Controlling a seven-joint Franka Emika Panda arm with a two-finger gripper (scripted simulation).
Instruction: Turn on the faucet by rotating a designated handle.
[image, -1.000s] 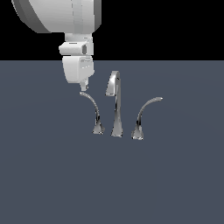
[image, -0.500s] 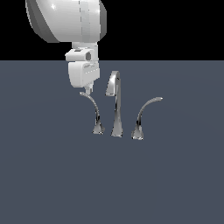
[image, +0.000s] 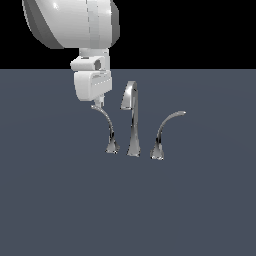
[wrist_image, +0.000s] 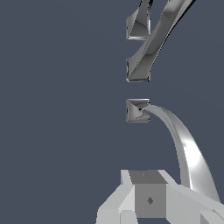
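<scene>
Gripper (image: 98, 103) sat at handle (image: 106, 122) tip, beside spout (image: 132, 120); could not tell whether claw was spread or pressed.

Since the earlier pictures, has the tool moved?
Yes. The tool has shifted toward the exterior view's right, closer to the spout, staying at the handle tip.

A flat, plain slate-blue bench (image: 200, 210) fills the lower part of the exterior view, smooth and unmarked, with no seams or texture. Above its straight far edge there's only a solid black backdrop (image: 190, 30), with no walls, windows or furniture showing. Lighting is even and soft; no clear shadows fall on the surface. In the wrist view, that same slate-blue surface (wrist_image: 57, 87) spreads uniformly across nearly the whole picture.
</scene>
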